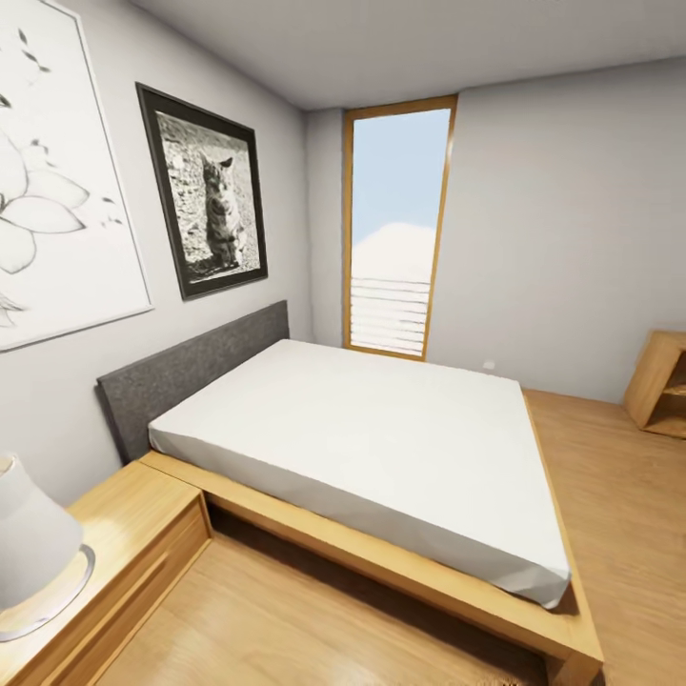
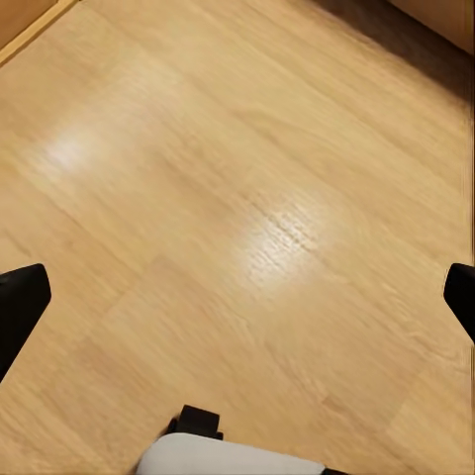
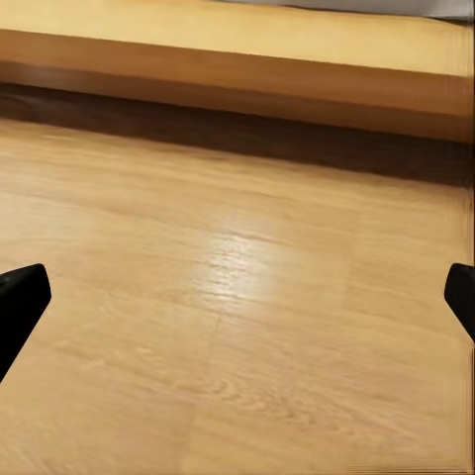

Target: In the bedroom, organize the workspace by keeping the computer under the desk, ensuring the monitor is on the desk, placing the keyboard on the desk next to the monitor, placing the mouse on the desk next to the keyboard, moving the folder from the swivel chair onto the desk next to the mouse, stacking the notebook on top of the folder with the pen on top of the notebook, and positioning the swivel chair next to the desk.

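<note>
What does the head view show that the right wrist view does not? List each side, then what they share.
Head view alone: the white mattress, grey headboard, cat picture, tall window, nightstand with a lamp.
Right wrist view alone: the right gripper, its black fingers spread wide at the picture's edges, holding nothing.
Both: the wooden floor and the bed's wooden frame.

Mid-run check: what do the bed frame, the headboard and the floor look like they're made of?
Bed frame: light wood, matte to satin, with faint grain and a honey tone. Headboard: probably grey woven fabric over padding, going by its speckled, non-reflective surface. Floor: wood planks or laminate; the left wrist view shows grain lines, plank seams and soft glossy highlights, so it seems lightly lacquered.
</note>
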